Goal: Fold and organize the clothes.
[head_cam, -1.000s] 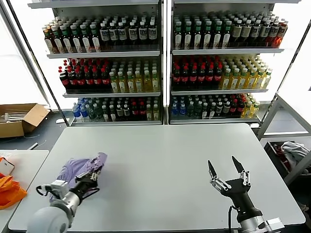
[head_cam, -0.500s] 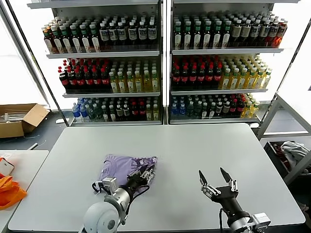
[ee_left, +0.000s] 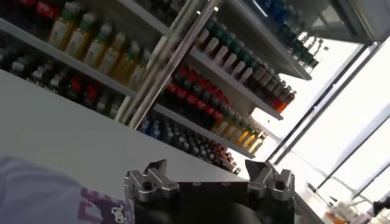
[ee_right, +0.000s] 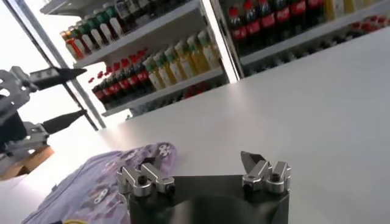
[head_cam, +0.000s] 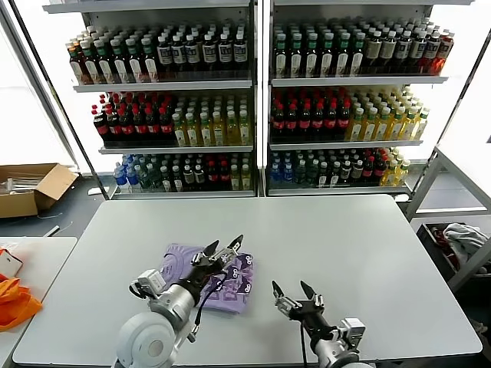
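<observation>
Left gripper [head_cam: 224,248]: fingers spread apart, holding nothing, raised well above the T-shirt [head_cam: 201,272]; tips angled up and away from the cloth.
Right gripper [head_cam: 294,290]: fingers likewise parted, empty, low over bare table [head_cam: 368,253] just beside the shirt's right edge; the placing suggests readiness to take that side.
T-shirt: lavender, dark purple print showing, lying flat in a loose rectangle on the table's near-centre, slightly left. Not yet neatly folded, by the look of its uneven edges; both arms flank it, likely so each can take one side for the fold.
Table: grey-white, otherwise bare around the shirt.
Shelves [head_cam: 253,100]: stocked with bottled drinks, well behind the table.
Cardboard box [head_cam: 31,188]: on the floor, far left.
</observation>
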You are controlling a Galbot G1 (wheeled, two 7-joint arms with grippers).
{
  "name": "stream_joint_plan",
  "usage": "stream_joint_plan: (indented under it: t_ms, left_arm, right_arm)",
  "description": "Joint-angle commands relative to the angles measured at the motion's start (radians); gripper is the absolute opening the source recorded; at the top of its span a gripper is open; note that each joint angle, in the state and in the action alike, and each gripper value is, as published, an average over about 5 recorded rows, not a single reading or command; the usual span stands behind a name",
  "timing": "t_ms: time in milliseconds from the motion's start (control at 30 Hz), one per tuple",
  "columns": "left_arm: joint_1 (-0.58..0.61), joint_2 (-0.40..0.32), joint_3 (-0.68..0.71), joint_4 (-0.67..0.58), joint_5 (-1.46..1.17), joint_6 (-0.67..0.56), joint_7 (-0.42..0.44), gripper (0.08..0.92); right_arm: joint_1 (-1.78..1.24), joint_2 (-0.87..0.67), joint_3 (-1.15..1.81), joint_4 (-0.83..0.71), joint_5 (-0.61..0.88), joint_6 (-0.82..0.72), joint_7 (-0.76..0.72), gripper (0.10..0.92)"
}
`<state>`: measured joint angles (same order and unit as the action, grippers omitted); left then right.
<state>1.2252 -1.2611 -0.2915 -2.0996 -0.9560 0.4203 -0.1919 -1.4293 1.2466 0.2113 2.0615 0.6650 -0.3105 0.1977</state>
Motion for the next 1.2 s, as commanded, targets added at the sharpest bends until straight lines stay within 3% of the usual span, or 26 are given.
stream_joint_plan:
  t_ms: [33,300,400,633,800,1067,1200]
  left_arm:
    - [0.114,0.075,-0.233,-0.097,-0.083,-0.04,0.033,0.806]
    - [0.192,0.053,-0.275,-0.147,-0.113,-0.038,0.039,0.823]
    - [0.205,0.053,-0.289,-0.153,-0.124,-0.038,0.038,0.823]
    - [0.217,0.061,-0.315,-0.15,-0.15,-0.036,0.036,0.823]
    - [0.227,0.06,-0.33,-0.144,-0.174,-0.039,0.037,0.823]
    - [0.23,0.045,-0.345,-0.127,-0.18,-0.044,0.041,0.823]
    - [0.228,0.036,-0.345,-0.126,-0.18,-0.043,0.042,0.822]
  right_arm:
    - [0.224,0.189,-0.279,-0.256,0.059,-0.055,0.147,0.823]
    - [0.269,0.219,-0.294,-0.31,0.026,-0.054,0.142,0.817]
    - [0.263,0.21,-0.29,-0.292,0.025,-0.05,0.136,0.768]
    - [0.256,0.179,-0.274,-0.244,0.014,-0.064,0.112,0.569]
    - [0.266,0.125,-0.239,-0.21,-0.032,-0.157,0.043,0.422]
    - [0.319,-0.034,-0.143,-0.146,-0.083,-0.268,-0.114,0.191]
    - [0.34,-0.167,-0.085,-0.123,-0.082,-0.27,-0.194,0.131]
